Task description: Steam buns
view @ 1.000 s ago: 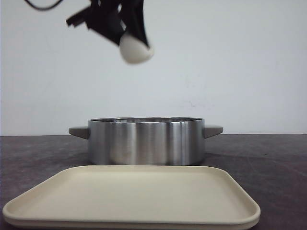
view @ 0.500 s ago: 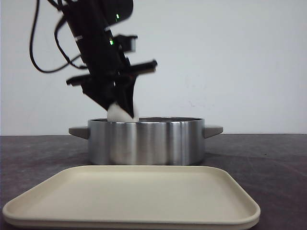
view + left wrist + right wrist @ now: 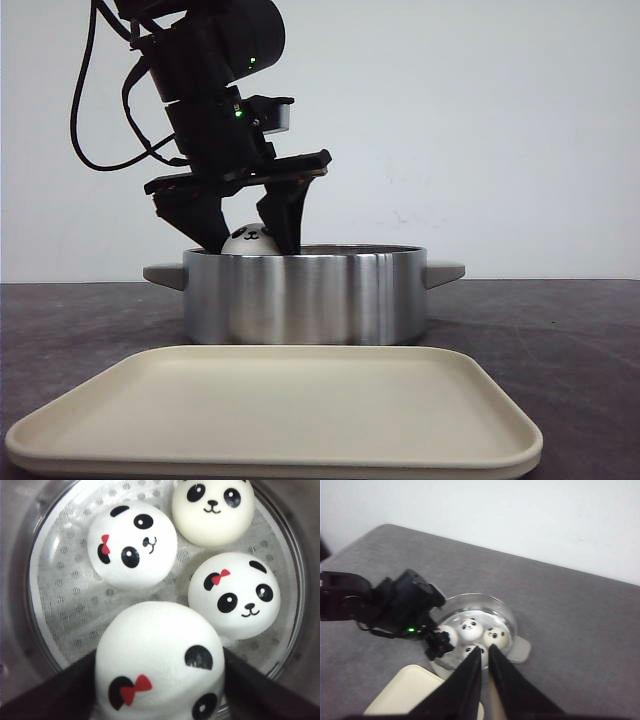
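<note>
Left gripper: fingers spread about a bun's width, one on either side of the fourth bun. The pads sit against or just beside its flanks; whether they press or have let go cannot be told from the wrist view. Tips dip at the rim of the pot.

Fourth bun: white dome, panda face, red bow, at the near edge of the steamer liner. Its crown shows just above the rim in the front view, between the fingers.

Other buns, three, resting on the perforated liner inside the pot: one with a red bow, one plain and slightly cream, one with a red bow. All sit close together, and the last lies just beside the held one.

Pot: brushed steel, two side handles, standing behind the beige tray.

Right gripper: held high and well apart from the pot, fingers nearly together, nothing between them.

Step in hand, as judged: placing the last bun; all four are now within the pot. Next move calls for a full release if not yet made, then a straight lift of the left gripper clear of the rim without nudging the neighbouring bun. No lid is in view.
</note>
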